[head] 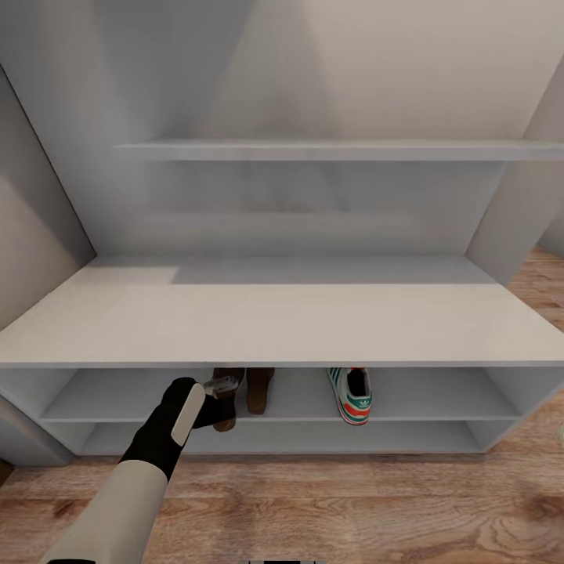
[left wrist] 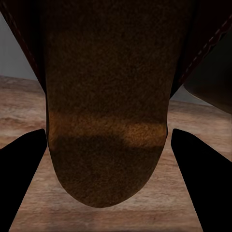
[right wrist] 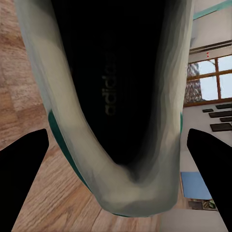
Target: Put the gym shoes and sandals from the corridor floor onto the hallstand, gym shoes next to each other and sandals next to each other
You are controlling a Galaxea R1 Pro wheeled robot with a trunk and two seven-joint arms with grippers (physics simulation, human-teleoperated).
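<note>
Left pincer [head: 220, 385] is clenched on a dark brown sandal [head: 226, 413], its black fingers [left wrist: 25, 180] pressed to both edges of the sole in the left wrist view. In the head view it reaches into the hallstand [head: 282, 313] at about 7 o'clock from the picture's centre. The grip along the sole's sides probably lets the sandal slide in flat beside its mate. The hallstand, largest in the view, has a floating shelf [head: 329, 149] at 12 o'clock and two open shelves low down. Its top board overhangs the upper shelf [head: 439, 407] and cuts off the far ends of everything on it. The corridor floor [head: 329, 501] runs along 6 o'clock, bare wood where it shows. The left arm [head: 133, 478] rises from 7 o'clock and covers part of the held sandal. The second sandal [head: 260, 390] lies just at its 3 o'clock side, so the pair reads as nearly set. One gym shoe [head: 352, 395] sits heel-out on the same shelf, at 5 o'clock, with room left beside it. The right pincer [right wrist: 118, 133] appears to grasp the other gym shoe [right wrist: 111, 96] over the floor. That view is so close that the exact contact is hard to judge.
</note>
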